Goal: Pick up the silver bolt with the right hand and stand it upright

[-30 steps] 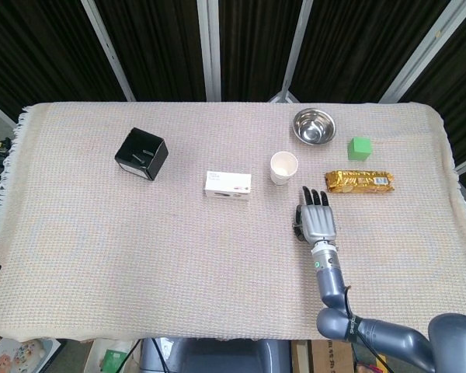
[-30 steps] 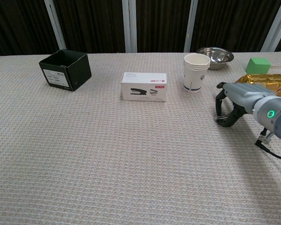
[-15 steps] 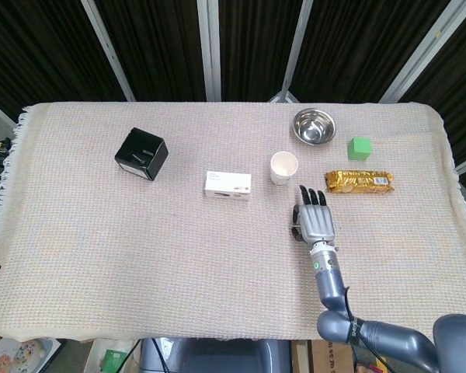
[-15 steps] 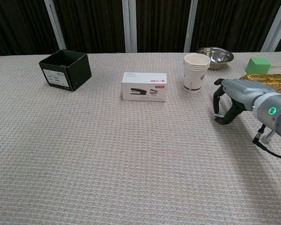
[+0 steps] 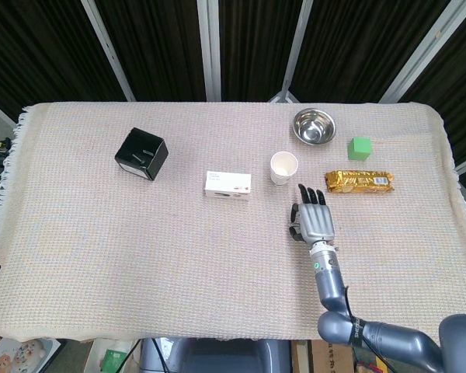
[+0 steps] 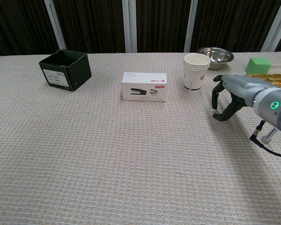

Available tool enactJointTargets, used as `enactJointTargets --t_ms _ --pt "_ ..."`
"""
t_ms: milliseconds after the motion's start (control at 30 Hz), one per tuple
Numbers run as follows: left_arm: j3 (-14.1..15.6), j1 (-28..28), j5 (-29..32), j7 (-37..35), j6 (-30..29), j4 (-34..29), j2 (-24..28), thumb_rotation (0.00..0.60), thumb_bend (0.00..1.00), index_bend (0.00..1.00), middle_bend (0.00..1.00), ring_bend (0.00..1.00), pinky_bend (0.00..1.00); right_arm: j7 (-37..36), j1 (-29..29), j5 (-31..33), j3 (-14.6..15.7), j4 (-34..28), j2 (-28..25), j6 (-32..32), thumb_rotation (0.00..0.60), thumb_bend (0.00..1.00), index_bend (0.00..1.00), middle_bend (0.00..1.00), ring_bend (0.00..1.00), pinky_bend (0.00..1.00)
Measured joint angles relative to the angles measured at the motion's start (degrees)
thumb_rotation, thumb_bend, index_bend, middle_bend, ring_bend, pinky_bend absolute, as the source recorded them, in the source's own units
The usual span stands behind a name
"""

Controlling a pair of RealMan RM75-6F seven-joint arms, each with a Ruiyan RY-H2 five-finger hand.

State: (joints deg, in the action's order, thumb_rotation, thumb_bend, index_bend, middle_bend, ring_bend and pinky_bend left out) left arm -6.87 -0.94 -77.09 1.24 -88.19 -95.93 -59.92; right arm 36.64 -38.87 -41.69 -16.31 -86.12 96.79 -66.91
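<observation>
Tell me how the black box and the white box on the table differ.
The black box is open at the top and roughly cube-shaped; the white box is closed, longer and lower. The black box sits turned at an angle on the far left of the table; the white box lies nearly square-on near the middle. The white box shows a printed stapler picture; the black box bears a small label. Both rest on the woven cloth.

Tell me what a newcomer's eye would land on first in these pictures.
First, the grey right hand, raised just off the woven cloth at the right, fingers curled down around something small and silvery, likely the silver bolt. Next, the white paper cup just beyond it, with the steel bowl, the green block and the golden biscuit packet further back and right.
</observation>
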Motion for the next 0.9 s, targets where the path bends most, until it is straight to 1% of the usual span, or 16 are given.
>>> enactJointTargets --t_ms 467,900 --pt "0.0 -0.1 -0.1 -0.2 0.1 0.0 0.0 0.6 0.04 0.17 0.11 0.01 0.01 -0.6 -0.4 2.7 -1.7 -3.0 -1.0 0.2 0.6 0.33 0.6 0.0 0.0 0.0" --pt "0.1 -0.1 -0.1 0.0 0.2 0.0 0.0 0.6 0.04 0.17 0.11 0.01 0.01 -1.3 -0.9 4.3 -2.0 -3.9 -1.6 0.5 0.6 0.33 0.59 0.0 0.0 0.0"
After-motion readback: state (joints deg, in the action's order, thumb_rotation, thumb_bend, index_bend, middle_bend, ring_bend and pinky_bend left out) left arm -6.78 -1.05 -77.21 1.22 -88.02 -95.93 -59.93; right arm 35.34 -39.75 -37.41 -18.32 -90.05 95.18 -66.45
